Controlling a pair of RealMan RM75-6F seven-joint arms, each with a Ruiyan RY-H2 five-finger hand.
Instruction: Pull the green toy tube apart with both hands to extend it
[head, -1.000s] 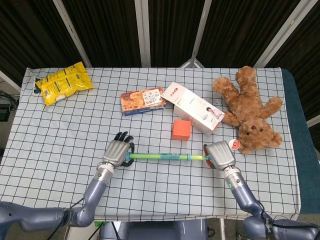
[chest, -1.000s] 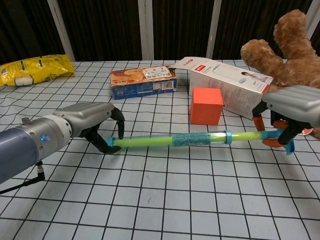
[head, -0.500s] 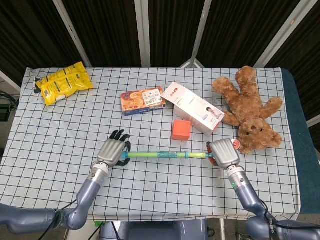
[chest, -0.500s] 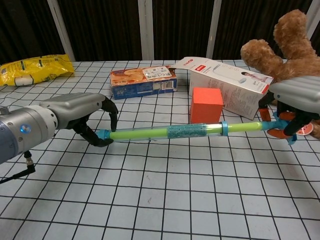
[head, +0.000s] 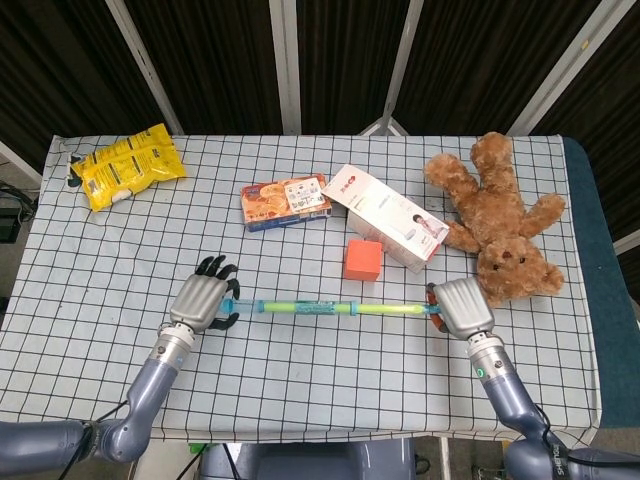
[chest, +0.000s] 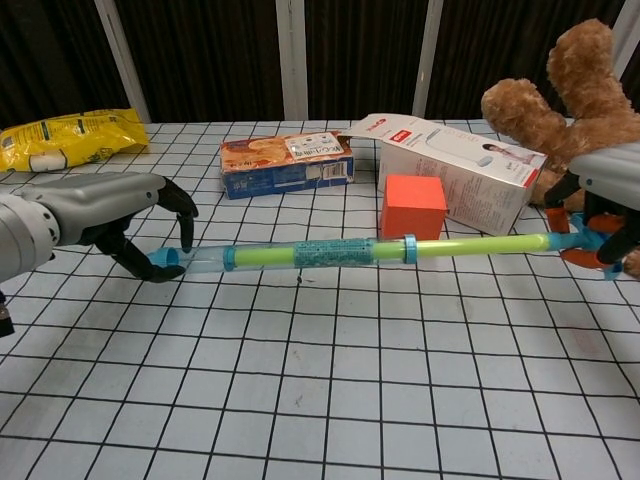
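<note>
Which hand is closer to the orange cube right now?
Right. The right hand grips the tube's end just past the orange cube, on the teddy bear's side. The left hand holds the other end, much farther off toward the yellow bag's side.

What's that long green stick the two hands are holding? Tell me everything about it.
The green toy tube is a slim telescoping plastic rod: lime-green inner sections, a clear sleeve with blue rings and a patterned teal band. It hangs level just above the checked tablecloth, the left hand pinching one blue end, the right hand the other.
</note>
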